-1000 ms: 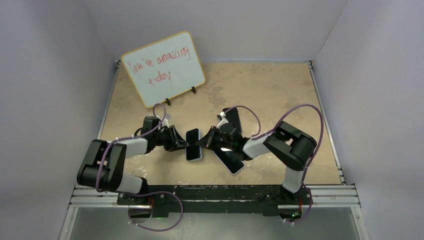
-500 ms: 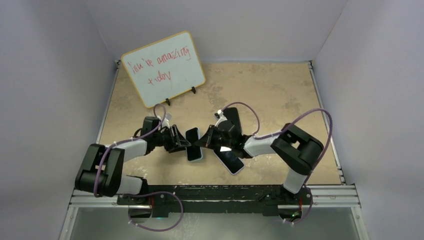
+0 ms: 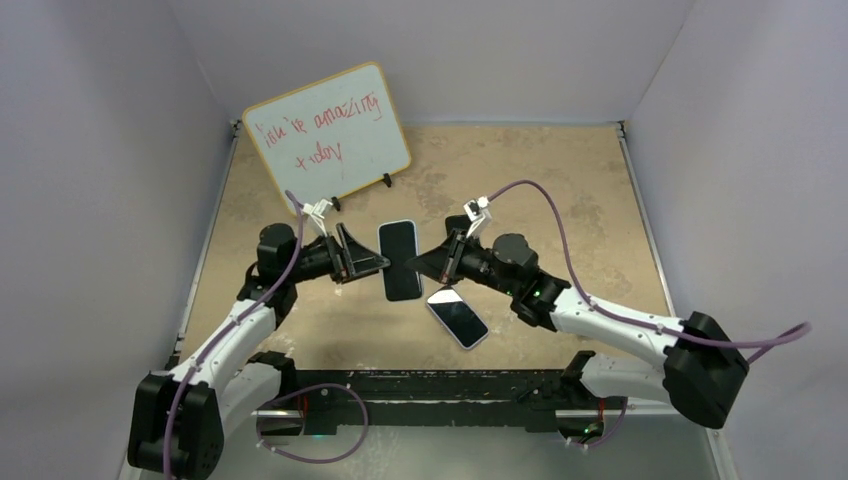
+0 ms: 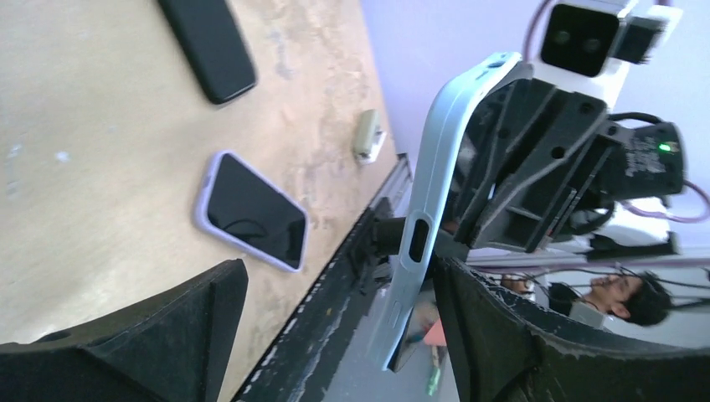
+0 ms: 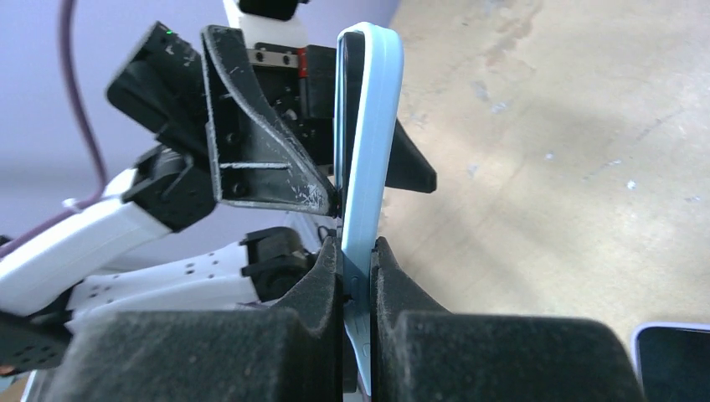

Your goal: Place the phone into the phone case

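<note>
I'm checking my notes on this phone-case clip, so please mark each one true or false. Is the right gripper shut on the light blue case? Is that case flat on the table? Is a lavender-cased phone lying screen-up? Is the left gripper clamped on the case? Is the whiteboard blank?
1. The right gripper is shut on the light blue case. True.
2. That case lies flat on the table. False: it is held up, between the two grippers.
3. A lavender-cased phone lies screen-up on the table. True.
4. The left gripper is clamped on the case. False: its fingers stand wide apart, one on each side of it.
5. The whiteboard is blank. False: it carries red handwriting.
</note>
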`<state>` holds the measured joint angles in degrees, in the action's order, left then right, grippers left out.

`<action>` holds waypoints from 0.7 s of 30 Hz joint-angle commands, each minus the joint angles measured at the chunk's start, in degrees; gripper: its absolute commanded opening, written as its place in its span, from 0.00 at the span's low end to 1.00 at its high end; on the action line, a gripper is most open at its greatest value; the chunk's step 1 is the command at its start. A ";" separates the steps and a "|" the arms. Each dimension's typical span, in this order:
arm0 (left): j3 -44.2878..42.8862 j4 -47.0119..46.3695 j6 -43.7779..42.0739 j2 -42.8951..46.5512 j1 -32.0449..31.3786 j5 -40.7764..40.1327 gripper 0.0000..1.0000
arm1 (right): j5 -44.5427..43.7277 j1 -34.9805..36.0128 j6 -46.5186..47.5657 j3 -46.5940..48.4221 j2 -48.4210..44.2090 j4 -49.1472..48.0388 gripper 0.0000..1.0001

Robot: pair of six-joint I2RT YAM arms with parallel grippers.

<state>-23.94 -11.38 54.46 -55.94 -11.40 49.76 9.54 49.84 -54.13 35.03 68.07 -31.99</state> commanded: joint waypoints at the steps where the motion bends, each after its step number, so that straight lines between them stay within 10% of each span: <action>1: 1.34 -14.61 9.17 2.53 -0.03 5.93 0.85 | 6.94 -0.19 0.48 -0.56 -4.48 -6.24 0.00; 8: 3.56 -32.91 20.12 1.30 -0.11 9.06 0.78 | 14.01 -0.19 -1.74 -0.25 -3.64 -12.20 0.00; 13: 4.24 -32.94 20.45 1.02 -0.20 8.35 0.39 | 14.96 -0.20 -2.01 -0.17 -2.11 -12.01 0.01; 18: 5.06 -35.50 22.26 0.18 -0.20 7.78 0.03 | 14.67 -0.30 -1.88 -1.97 -2.60 -11.22 0.28; 21: 5.66 -38.49 25.48 -0.66 -0.14 6.73 0.00 | 14.60 -0.27 -2.39 -4.63 -4.05 -11.07 0.60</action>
<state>-19.35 -43.00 75.77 -55.64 -11.77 58.15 22.50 49.54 -56.14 32.32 66.96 -37.85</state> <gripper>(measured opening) 0.142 0.431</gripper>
